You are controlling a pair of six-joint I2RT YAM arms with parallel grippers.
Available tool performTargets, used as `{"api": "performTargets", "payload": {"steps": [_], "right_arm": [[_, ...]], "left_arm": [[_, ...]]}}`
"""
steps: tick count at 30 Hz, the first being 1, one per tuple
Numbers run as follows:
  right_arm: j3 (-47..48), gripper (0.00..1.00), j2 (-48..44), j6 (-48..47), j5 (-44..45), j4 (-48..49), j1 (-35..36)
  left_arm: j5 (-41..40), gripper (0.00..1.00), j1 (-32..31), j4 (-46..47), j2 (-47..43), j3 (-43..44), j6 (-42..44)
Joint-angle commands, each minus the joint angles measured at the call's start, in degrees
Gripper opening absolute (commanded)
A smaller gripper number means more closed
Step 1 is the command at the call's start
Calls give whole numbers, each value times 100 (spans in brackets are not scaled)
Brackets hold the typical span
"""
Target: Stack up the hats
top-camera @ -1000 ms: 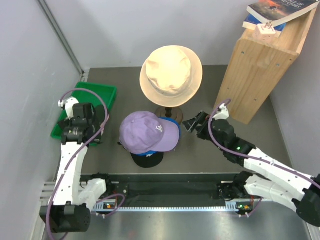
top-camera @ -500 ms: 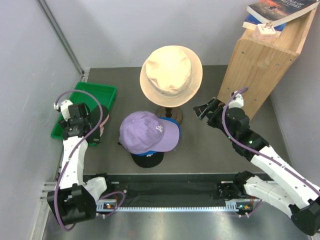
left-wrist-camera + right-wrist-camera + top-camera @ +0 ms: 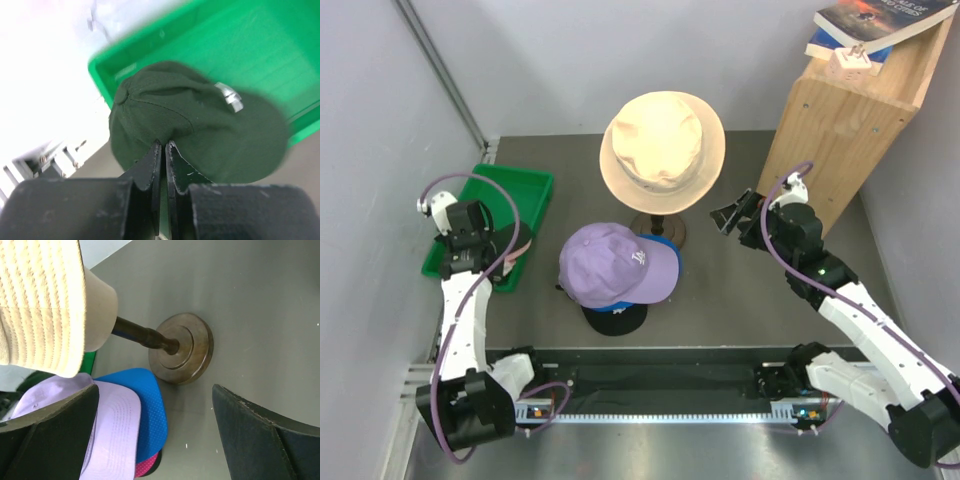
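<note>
Left gripper point(image 3: 163, 145) fingers pinched almost together on the fabric of a dark cap point(image 3: 200, 120) held over the green tray point(image 3: 240, 40). Right gripper point(image 3: 732, 214) fingers wide apart, holding nothing, hovering near the hat stand base point(image 3: 182, 347). Lavender cap point(image 3: 610, 262) tops the mid-table pile, over the blue cap point(image 3: 665, 268).

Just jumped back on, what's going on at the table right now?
The left gripper is above the green tray, its fingers pinched shut on the edge of a dark cap hanging there. The right gripper is open and empty, hovering near the round stand base that carries the cream bucket hat. The stack sits mid-table, with the lavender cap on top and a blue cap under it.
</note>
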Motion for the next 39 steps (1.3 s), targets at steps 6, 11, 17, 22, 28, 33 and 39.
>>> {"api": "performTargets", "payload": {"steps": [6, 11, 17, 22, 28, 33, 39], "right_arm": [[314, 94, 98, -147, -456, 314, -292], [306, 94, 125, -147, -580, 393, -415], [218, 94, 55, -130, -650, 402, -521], [78, 94, 46, -51, -799, 481, -617], [51, 94, 116, -6, -949, 587, -705], [33, 94, 134, -15, -1028, 587, -881], [51, 95, 222, -42, -1045, 587, -995]], "left_arm": [[-230, 7, 46, 828, 8, 1318, 593], [426, 6, 46, 1074, -54, 802, 497], [1008, 38, 46, 530, -98, 589, 356], [852, 57, 55, 380, -318, 1027, 347], [859, 60, 46, 407, 191, 1134, 725], [1036, 58, 46, 3, 1079, 1362, 611], [465, 53, 46, -341, 1396, 1573, 383]]}}
